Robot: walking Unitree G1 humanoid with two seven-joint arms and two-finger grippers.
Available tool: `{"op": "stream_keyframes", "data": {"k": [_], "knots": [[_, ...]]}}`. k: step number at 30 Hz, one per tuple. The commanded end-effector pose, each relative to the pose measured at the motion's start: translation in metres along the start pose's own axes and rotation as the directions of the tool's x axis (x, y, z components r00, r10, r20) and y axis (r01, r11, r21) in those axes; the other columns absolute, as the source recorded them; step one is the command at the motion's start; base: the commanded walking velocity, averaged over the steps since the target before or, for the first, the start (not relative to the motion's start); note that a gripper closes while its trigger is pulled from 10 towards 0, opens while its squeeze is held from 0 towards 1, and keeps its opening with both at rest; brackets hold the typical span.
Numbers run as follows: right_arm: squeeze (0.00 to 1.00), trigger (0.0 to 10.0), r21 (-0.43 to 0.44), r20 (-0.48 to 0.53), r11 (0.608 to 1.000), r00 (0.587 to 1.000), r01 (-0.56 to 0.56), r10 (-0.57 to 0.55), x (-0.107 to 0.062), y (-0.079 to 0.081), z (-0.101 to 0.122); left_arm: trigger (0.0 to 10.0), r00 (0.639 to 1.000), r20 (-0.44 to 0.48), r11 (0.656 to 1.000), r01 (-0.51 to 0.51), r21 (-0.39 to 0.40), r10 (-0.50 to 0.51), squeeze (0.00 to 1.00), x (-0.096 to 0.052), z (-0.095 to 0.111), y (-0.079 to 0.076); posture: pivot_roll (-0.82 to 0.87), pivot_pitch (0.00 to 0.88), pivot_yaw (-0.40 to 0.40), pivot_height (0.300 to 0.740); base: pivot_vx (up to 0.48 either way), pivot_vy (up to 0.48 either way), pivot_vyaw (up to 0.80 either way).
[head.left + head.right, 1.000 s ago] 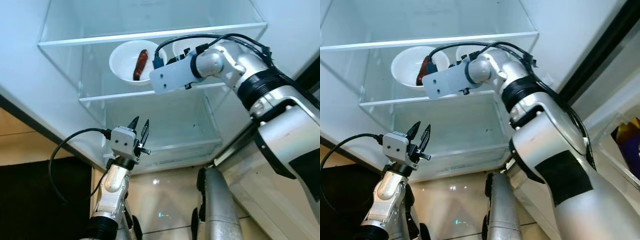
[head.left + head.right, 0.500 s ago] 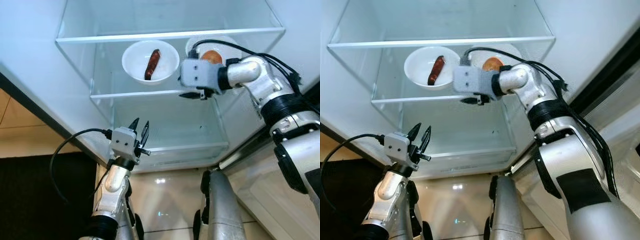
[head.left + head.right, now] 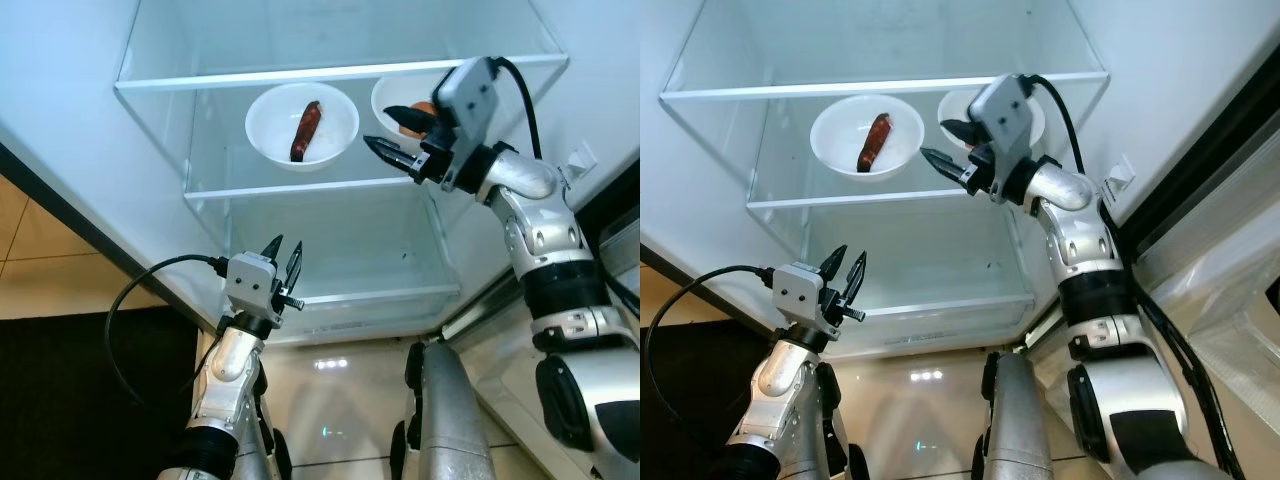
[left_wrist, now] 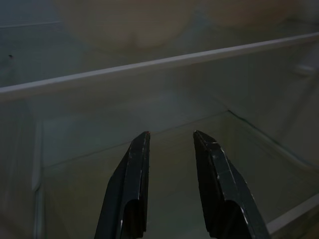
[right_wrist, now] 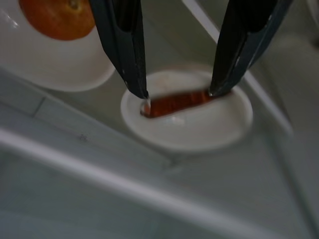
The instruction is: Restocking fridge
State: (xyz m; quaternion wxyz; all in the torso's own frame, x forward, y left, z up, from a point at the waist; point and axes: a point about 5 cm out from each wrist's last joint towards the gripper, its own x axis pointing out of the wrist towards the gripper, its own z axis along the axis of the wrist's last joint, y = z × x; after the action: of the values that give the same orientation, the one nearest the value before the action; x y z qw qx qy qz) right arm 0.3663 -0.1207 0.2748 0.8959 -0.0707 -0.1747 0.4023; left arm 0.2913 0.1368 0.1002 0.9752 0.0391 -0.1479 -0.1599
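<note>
A white bowl (image 3: pixel 301 125) with a reddish-brown sausage (image 3: pixel 306 130) rests on the fridge's middle glass shelf (image 3: pixel 300 186). To its right stands a second white bowl (image 3: pixel 392 98) holding an orange fruit (image 5: pixel 57 17). My right gripper (image 3: pixel 390 131) is open and empty in front of that second bowl, partly hiding it, fingers pointing left toward the sausage bowl (image 5: pixel 187 112). In the right wrist view the sausage (image 5: pixel 177 102) lies between the fingertips, farther off. My left gripper (image 3: pixel 285 252) is open and empty, held low before the bottom compartment.
An upper glass shelf (image 3: pixel 330 72) spans the fridge above the bowls. Below sits a clear drawer compartment (image 3: pixel 340 270) with a front lip (image 4: pixel 159 62). The fridge's left wall edge (image 3: pixel 90 235) slants down. Tiled floor (image 3: pixel 340 390) and a dark mat (image 3: pixel 60 400) lie beneath.
My right arm has swung its gripper round in front of the bowls, so the open fingers now point left at them. The left arm stays put.
</note>
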Motion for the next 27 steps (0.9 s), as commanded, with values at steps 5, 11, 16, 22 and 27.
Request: {"op": "stream_keyframes", "data": {"k": [5, 11, 16, 22, 27], "knots": [[0.0, 10.0, 0.286, 0.117, 0.954, 0.984, 0.095, -0.133, -0.016, 0.02, 0.003, 10.0, 1.0, -0.026, 1.0, 0.0, 0.003, 0.0, 0.0, -0.007, -0.006, 0.004, -0.02, 0.253, 0.011, 0.485, 0.0, 0.0, 0.0], [0.0, 10.0, 0.333, 0.089, 0.93, 0.977, 0.155, -0.194, -0.03, 0.038, -0.019, 10.0, 1.0, -0.026, 1.0, 0.007, -0.001, -0.007, 0.0, -0.006, -0.007, 0.002, -0.03, 0.248, 0.012, 0.485, 0.0, 0.0, 0.0], [0.0, 10.0, 0.425, -0.08, 0.865, 0.963, 0.268, -0.259, -0.051, 0.049, -0.071, 10.0, 1.0, -0.025, 1.0, 0.007, -0.003, -0.007, 0.0, -0.004, -0.008, 0.004, -0.03, 0.224, 0.005, 0.485, 0.0, 0.0, 0.0], [0.0, 10.0, 0.513, -0.16, 0.784, 0.936, 0.35, -0.314, -0.075, 0.055, -0.1, 10.0, 0.999, -0.018, 0.999, 0.041, -0.019, -0.041, 0.0, -0.005, -0.009, -0.003, -0.02, 0.209, 0.007, 0.485, 0.0, 0.0, 0.0], [0.0, 10.0, 0.509, -0.217, 0.768, 0.922, 0.387, -0.321, -0.084, 0.061, -0.112, 10.0, 0.998, -0.029, 0.998, 0.051, -0.028, -0.052, 0.0, -0.008, -0.013, -0.009, -0.02, 0.193, 0.019, 0.485, 0.0, 0.0, 0.0]]}}
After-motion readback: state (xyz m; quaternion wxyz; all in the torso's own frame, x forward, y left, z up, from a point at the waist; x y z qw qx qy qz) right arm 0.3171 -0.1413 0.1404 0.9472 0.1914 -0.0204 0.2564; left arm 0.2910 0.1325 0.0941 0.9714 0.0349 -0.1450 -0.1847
